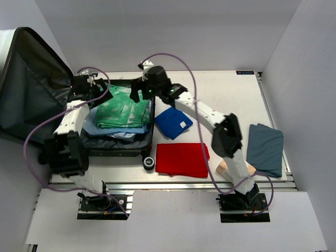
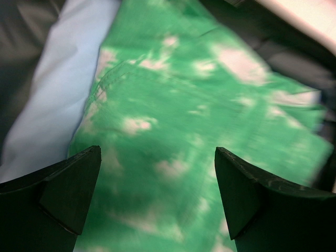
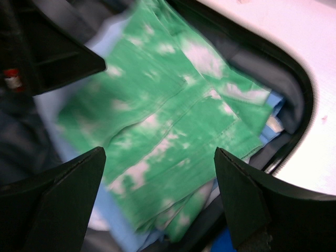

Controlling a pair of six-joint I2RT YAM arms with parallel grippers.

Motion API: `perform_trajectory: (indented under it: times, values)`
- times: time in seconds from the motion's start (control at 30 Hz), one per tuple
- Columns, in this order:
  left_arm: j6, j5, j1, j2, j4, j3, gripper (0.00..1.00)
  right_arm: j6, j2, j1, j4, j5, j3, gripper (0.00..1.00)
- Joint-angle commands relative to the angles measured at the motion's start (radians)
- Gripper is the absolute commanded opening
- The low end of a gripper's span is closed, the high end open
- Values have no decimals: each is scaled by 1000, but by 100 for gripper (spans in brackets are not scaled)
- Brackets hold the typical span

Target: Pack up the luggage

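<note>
Open hard-shell wheeled suitcase with grey lining [image 1: 31, 94] is found at the left of the white table [image 1: 226, 89], lid propped up.
Shell judged stiff and light, best taken at the lid rim; soft green-and-white tie-dye garment [image 1: 123, 110] lies inside. Left gripper [image 2: 157, 178] and right gripper [image 3: 160, 178] are spread wide, empty.

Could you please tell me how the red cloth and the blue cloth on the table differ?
The red cloth is larger than the blue cloth. Red lies square to the table edge; blue is turned diagonally. Blue shows a white tag; red none. Both lie folded outside the suitcase.
</note>
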Motion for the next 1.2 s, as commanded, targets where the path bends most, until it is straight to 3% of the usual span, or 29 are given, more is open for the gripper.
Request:
perform_trajectory:
  times: [0.0,0.07,0.1,0.13,0.2,0.23,0.33,0.47,0.63,0.77,0.97,1.17]
  values:
    - [-20,-53,-9,-177,-123,100,98,-28,-263,-7,47,-53,-100,89]
    - [-44,-128,-9,-261,-196,114,98,-38,-378,-9,13,-39,-261,89]
    - [-46,-135,-9,-293,-213,111,98,-32,-427,-10,8,-21,-262,89]
    - [-52,-135,-9,-324,-233,108,98,-22,-470,-12,8,2,-414,89]
    - [-84,-111,-9,-414,-230,78,98,57,-615,-22,8,105,-567,89]
    - [-98,-48,-9,-439,-223,64,98,79,-665,-27,34,127,-730,89]
    - [-121,154,-18,-505,-172,-11,98,136,-841,-45,32,168,-982,89]
    - [-190,265,-75,-565,-94,-143,98,188,-997,-67,-39,202,-1177,89]
    - [-211,302,-187,-558,-48,-216,98,289,-1116,-76,-151,175,-1330,89]
    - [-228,290,-378,-489,-6,-248,98,341,-1156,-76,-147,147,-1472,89]
    - [-222,212,-644,-358,-51,-230,98,341,-1111,-82,-96,171,-1548,89]
    - [-247,106,-790,-324,-111,-223,98,289,-998,-104,-44,243,-1577,89]
